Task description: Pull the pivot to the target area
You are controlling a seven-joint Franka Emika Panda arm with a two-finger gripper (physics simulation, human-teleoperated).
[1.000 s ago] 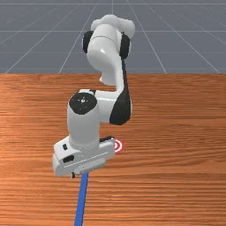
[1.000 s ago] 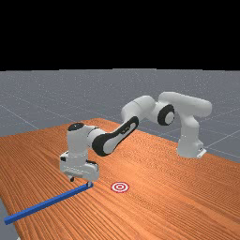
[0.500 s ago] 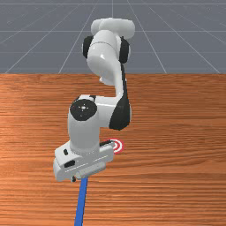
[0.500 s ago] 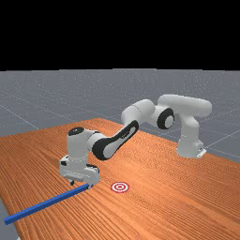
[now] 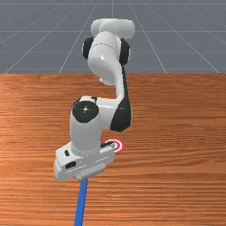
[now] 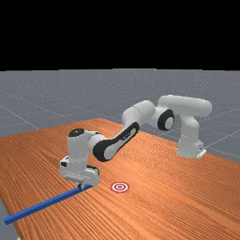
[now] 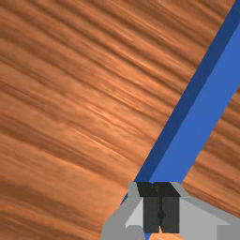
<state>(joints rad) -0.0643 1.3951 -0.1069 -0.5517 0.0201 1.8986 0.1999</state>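
Robot gripper (image 6: 80,186) pinched narrow, over a blue bar (image 6: 44,205) near one end; red-and-white target (image 6: 120,187) near the bar, apart.

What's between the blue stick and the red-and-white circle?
In the far view, I see orange-brown table between the blue stick and the red-and-white circle.

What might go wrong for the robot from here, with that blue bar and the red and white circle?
My gripper is shut with nothing between its fingers, right by the blue bar, so it might slip along the bar instead of pulling it.

It is near one end of the long bar, so a pull might swing the bar past the red and white target.
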